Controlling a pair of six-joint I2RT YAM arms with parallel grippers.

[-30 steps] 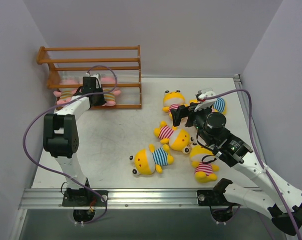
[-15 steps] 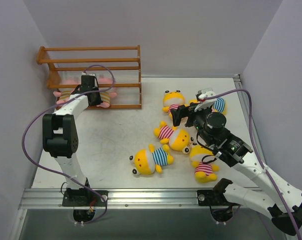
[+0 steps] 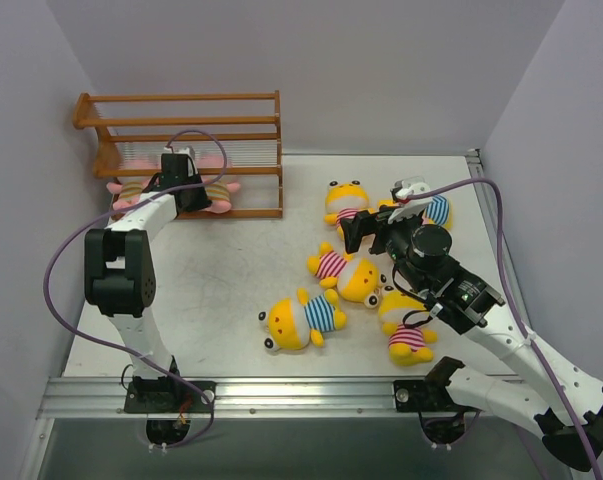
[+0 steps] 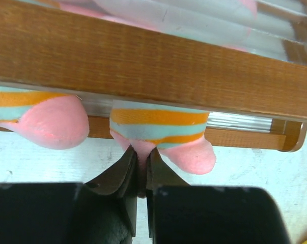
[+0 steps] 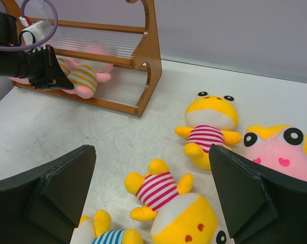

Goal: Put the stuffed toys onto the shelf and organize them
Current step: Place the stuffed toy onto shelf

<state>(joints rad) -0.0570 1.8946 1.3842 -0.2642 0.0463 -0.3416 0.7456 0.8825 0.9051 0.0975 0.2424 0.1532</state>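
Observation:
The orange-brown shelf (image 3: 181, 120) stands at the back left. Two pink stuffed toys in tan-striped shirts lie on its bottom tier, one at the left end (image 3: 126, 190) and one further right (image 3: 219, 190). My left gripper (image 4: 141, 157) is shut on a leg of the right-hand pink toy (image 4: 163, 127), under the shelf's rail (image 4: 143, 66). My right gripper (image 5: 151, 148) hangs open above the yellow toys, holding nothing. Below it lie a pink-striped yellow toy (image 5: 163, 190) and another (image 5: 209, 127). A yellow toy's pink face (image 5: 275, 152) shows at the right.
On the table lie a blue-striped yellow toy (image 3: 301, 318), a third pink-striped yellow toy (image 3: 406, 335) and a blue-striped one (image 3: 436, 210) partly behind the right arm. The left arm's purple cable (image 3: 71, 250) loops beside it. Walls close in on three sides.
My left gripper has stayed at the bottom tier with the pink toy's leg still pinched. The right arm and the toys on the table have not moved.

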